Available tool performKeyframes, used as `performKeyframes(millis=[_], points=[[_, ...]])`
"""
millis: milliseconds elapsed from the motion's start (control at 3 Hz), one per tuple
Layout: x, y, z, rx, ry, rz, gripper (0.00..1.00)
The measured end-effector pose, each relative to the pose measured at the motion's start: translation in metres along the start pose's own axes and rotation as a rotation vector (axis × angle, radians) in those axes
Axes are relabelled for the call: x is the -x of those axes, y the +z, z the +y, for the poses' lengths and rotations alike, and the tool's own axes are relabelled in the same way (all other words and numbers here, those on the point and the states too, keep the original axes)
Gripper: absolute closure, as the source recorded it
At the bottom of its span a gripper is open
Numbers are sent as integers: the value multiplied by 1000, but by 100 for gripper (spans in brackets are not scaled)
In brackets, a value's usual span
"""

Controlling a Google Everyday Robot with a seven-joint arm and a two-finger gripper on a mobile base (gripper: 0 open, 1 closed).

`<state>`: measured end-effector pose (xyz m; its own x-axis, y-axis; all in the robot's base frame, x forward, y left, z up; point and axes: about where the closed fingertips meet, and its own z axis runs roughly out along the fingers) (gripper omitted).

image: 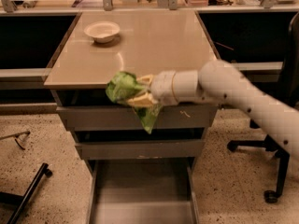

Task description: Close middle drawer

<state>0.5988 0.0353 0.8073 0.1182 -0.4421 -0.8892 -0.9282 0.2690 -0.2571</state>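
Note:
The middle drawer (140, 149) is a plain, low grey front under the cabinet's top. It stands slightly out, with a dark gap above it. Above it is a taller, wider grey front (93, 118) with white scratch marks. Below it a drawer is pulled far out and shows its flat grey floor (142, 190). My gripper (136, 91) is at the front edge of the tabletop, above the scratched front and well above the middle drawer. It is shut on a crumpled green bag (122, 87), which hangs down in front of the scratched front.
A white bowl (102, 31) sits on the beige tabletop (154, 41) at the back left. An office chair (285, 125) stands at the right. A black bar (28, 190) and a thin wire object (17, 139) lie on the speckled floor at the left.

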Motion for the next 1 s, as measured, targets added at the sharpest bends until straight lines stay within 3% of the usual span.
performKeyframes(millis=[333, 667, 1000], points=[[57, -14, -46, -22, -78, 32, 100], [93, -8, -88, -41, -141, 26, 100], [96, 14, -129, -81, -175, 14, 100]])
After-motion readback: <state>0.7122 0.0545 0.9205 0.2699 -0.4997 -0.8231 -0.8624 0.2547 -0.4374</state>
